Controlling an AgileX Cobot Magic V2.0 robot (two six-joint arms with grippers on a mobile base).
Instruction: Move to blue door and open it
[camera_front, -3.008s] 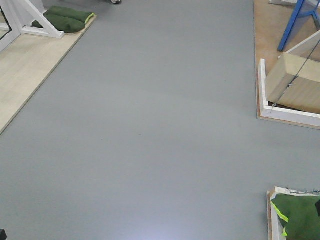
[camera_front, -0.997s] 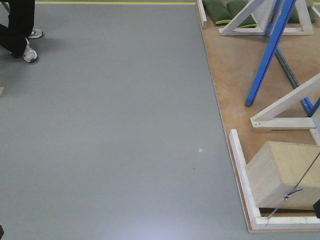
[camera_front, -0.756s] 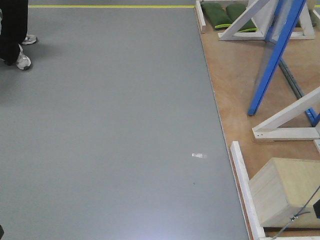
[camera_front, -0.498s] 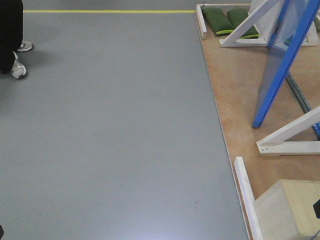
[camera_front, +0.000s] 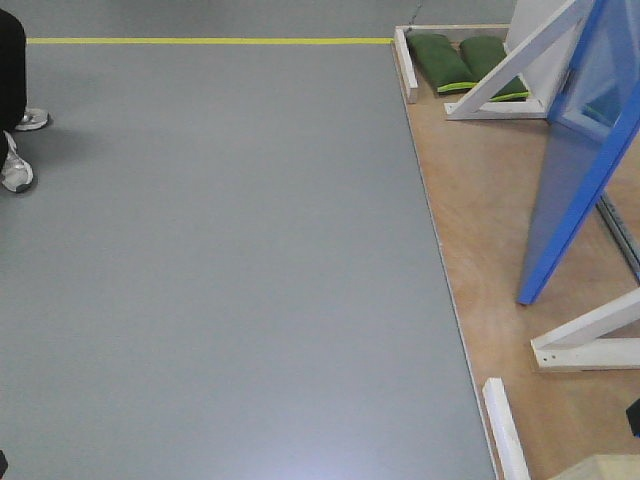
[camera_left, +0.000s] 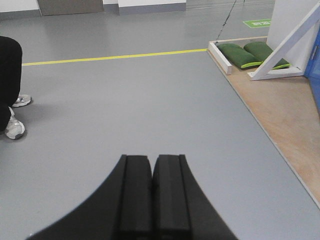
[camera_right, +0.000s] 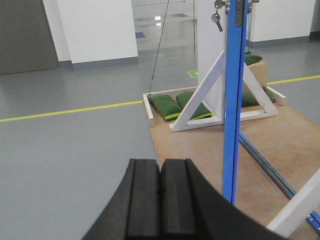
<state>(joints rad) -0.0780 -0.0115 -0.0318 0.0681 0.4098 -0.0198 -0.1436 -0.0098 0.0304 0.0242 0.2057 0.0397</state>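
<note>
The blue door (camera_front: 578, 170) stands on a wooden platform at the right of the front view, its lower part visible, seen at a slant. In the right wrist view it shows edge-on as a thin blue upright (camera_right: 233, 100) with keys and a metal latch plate (camera_right: 239, 12) near the top. A sliver of it shows at the right edge of the left wrist view (camera_left: 316, 75). My left gripper (camera_left: 151, 165) is shut and empty over the grey floor. My right gripper (camera_right: 161, 167) is shut and empty, left of the door's edge and well short of it.
The wooden platform (camera_front: 480, 210) has a raised white border (camera_front: 404, 62). White diagonal braces (camera_front: 510, 70) and green sandbags (camera_front: 465, 60) sit at its far end. A person's leg and shoes (camera_front: 15, 130) are at the left. A yellow floor line (camera_front: 200, 41) runs across the back.
The view has swung right and moved forward: the platform and blue door came further in and grew closer, the wooden box slid out at the bottom, the person drifted to the left edge.
</note>
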